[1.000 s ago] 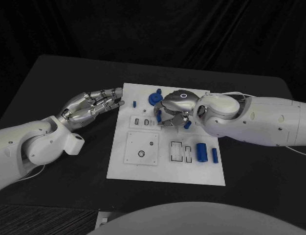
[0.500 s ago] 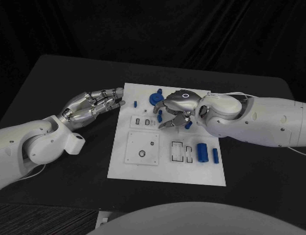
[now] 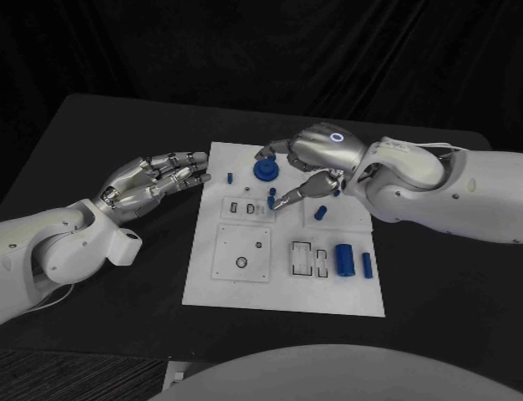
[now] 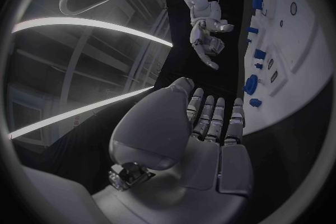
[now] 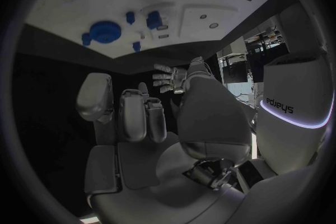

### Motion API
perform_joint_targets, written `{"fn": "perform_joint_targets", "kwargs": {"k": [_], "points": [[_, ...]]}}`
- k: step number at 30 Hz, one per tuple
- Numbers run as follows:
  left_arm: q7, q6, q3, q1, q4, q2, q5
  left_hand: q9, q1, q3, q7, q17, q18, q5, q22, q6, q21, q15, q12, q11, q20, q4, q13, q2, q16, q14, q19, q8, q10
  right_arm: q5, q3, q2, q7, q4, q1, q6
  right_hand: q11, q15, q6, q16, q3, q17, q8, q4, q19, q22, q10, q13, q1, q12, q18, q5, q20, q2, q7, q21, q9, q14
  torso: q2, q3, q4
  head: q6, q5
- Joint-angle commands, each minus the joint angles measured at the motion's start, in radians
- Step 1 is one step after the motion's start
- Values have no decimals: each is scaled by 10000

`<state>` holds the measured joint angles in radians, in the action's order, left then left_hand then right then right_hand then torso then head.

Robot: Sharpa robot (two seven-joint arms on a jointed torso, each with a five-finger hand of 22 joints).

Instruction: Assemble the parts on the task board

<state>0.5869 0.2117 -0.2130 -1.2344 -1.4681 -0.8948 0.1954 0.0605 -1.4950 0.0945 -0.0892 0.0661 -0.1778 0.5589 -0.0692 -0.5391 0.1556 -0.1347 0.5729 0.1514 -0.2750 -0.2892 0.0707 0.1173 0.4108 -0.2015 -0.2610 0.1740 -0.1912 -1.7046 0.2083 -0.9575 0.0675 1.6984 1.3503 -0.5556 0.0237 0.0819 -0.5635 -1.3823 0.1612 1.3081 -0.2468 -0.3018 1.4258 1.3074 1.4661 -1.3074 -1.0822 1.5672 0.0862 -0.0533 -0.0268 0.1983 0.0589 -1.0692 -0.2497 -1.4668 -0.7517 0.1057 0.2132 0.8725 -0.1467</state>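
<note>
Above the task board (image 3: 286, 288), the right hand (image 3: 316, 163) hovers with fingers partly curled, apparently empty. Left hand (image 3: 153, 180) hovers spread beside the board. Descend squarely onto one blue part (image 3: 321, 212).

We see a matt white task board (image 3: 334, 292) on a matt black worktop (image 3: 93, 134), smooth blue plastic-looking parts (image 3: 345, 256), and a glossy metallic right robot hand (image 3: 316, 159).
</note>
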Motion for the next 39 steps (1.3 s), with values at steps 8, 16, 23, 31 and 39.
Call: {"fn": "perform_joint_targets", "kwargs": {"k": [8, 16, 23, 31, 39], "points": [[42, -3752, 15, -414, -698, -358, 1843, 108, 3421, -2892, -569, 934, 107, -5096, -959, -965, 2400, -546, 3025, 841, -97, 39, 1116, -541, 3636, -4010, -4312, 254, -3021, 2053, -6, -772, 1209, 23, 876, -2146, -34, -33, -933, -182, -239, 1266, -93, 81, 127, 1516, 962, -2546, 1075, -41, -14, 8, -51, -1693, 92, -248, 164, -599, 25, -58, -40, 1, -531], [-2499, -4019, 15, -1076, -1040, -453, 5976, 345, 2977, -3262, -590, 5019, -35, -5063, -2326, -3268, 5176, 1054, 7498, -738, 1293, 31, 6473, -106, 8431, -9018, -8202, 1056, -9151, 2419, -2, -781, 1154, -446, 951, -1793, -145, -124, -1665, -181, 46, 1254, -7, 138, 108, 1503, 722, -2289, 215, -268, -3, -1117, -139, -2459, 236, -219, 359, -592, 179, -236, -61, 1, -659], [-4927, -2129, 17, -1873, -1097, -55, 7621, 736, 2393, -3086, -56, 15047, 896, -4646, -10326, -4766, 11846, 1626, 9979, -1338, 2014, 62, 15001, -15, 11600, -13693, -10916, 1192, -13796, 2400, -1, -689, 917, -424, 880, -1543, -134, -111, -2341, -236, 305, 1284, -11, 119, 152, 1523, 761, -2316, -322, -242, -14, -1933, -133, -2868, 222, -327, 429, -621, 558, -551, -418, 1, -744], [-7229, -74, 19, -2552, -827, 749, 7973, 977, 3438, -3363, -74, 15047, 1307, -4746, -12923, -4776, 13358, 1614, 9979, -1272, 1930, 10, 15001, 254, 11600, -13693, -11746, 901, -13796, 2397, -1, -409, 701, -583, 736, -1370, -150, -120, -2737, -219, 412, 1264, 10, 130, 152, 1519, 719, -2266, -718, -286, -13, -2416, -138, -3061, 253, -321, 434, -619, 762, -841, -641, 1, -902], [-8442, 819, 20, -2712, -370, 1715, 8032, 1359, 3638, -3325, -80, 15047, 1314, -4730, -13052, -4827, 13400, 1561, 9979, -1243, 1857, 28, 15001, 458, 11600, -13693, -11677, 981, -13796, 2396, -1, -368, 441, -688, 573, -1133, -155, -126, -2817, -156, 473, 1210, 162, 155, 125, 1498, 635, -2168, -1139, -373, 2, -3093, -143, -3134, 259, -239, 488, -601, 846, -1086, -900, 1, -591]]}}
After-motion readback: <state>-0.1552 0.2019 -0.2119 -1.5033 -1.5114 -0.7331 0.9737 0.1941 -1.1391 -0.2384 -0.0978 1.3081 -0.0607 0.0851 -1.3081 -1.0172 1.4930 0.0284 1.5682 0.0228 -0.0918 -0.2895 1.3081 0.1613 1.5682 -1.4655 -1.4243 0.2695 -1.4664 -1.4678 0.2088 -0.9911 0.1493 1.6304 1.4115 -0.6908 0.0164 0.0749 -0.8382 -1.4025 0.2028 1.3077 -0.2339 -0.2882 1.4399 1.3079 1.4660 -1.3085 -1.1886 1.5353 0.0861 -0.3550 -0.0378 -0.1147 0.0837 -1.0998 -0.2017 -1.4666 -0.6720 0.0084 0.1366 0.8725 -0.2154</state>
